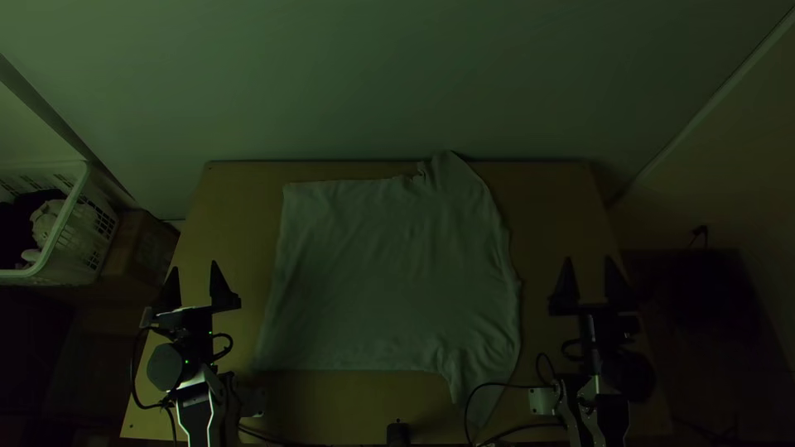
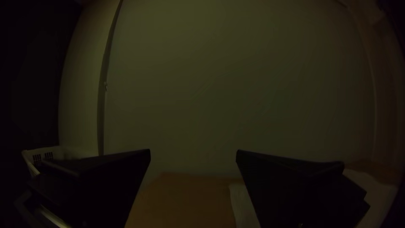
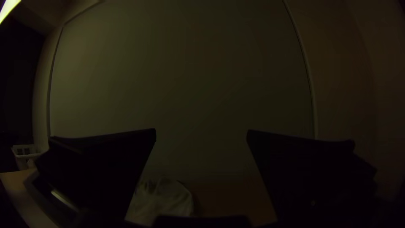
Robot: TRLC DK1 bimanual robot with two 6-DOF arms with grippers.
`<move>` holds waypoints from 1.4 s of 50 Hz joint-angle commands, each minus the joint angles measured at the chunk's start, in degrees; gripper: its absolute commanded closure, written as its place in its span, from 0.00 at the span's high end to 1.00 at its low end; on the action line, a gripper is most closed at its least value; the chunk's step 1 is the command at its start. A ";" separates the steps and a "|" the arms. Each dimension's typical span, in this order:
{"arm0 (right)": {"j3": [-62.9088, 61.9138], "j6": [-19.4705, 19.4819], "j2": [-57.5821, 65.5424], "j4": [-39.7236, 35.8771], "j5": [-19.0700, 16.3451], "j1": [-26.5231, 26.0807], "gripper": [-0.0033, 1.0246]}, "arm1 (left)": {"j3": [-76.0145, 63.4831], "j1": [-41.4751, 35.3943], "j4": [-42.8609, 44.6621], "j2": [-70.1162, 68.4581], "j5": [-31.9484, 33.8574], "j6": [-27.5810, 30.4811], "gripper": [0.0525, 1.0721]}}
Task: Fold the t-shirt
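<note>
Nearest to us, one sleeve of the t-shirt is stretching toward the near edge of the bench, and a black cable is looping across its tip. Spread out and unfolded, the shirt is covering the middle, its hem side lying toward the left edge, its shoulder side toward the right, and its other sleeve bunching at the far edge. We are judging that the cable could be the first trouble: if the right arm moves inward, it could be dragging that near sleeve askew. At the far edge, the ruffled sleeve could be slipping over, or folding in crooked, if we pull before smoothing it. Thin cloth lying flat is also giving little to pinch, so a shallow grasp could be closing on nothing. Outward from the shirt, the left gripper is standing wide and empty by the left edge, and the right gripper is gaping just as empty near the right edge. We are not making out the neckline, nor whether the cable is touching cloth or hanging above it; dimness is swallowing the near right corner. Beyond the left edge, a white basket is running out of the top view.
</note>
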 commanded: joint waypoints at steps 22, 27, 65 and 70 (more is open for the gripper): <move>19.39 -4.11 18.43 5.84 0.28 1.77 0.96 | 22.16 -0.26 6.81 14.62 0.00 0.00 0.96; 23.26 -4.90 22.65 6.55 0.28 1.77 0.96 | 27.35 -0.26 6.89 20.25 0.00 -0.35 0.96; 50.24 -4.99 53.32 5.93 0.28 4.59 0.96 | 61.01 -6.15 0.92 55.41 -2.02 -2.02 0.96; 53.32 -4.99 57.10 3.74 0.45 5.11 0.96 | 65.67 -6.77 -2.77 60.06 -2.29 -2.02 0.96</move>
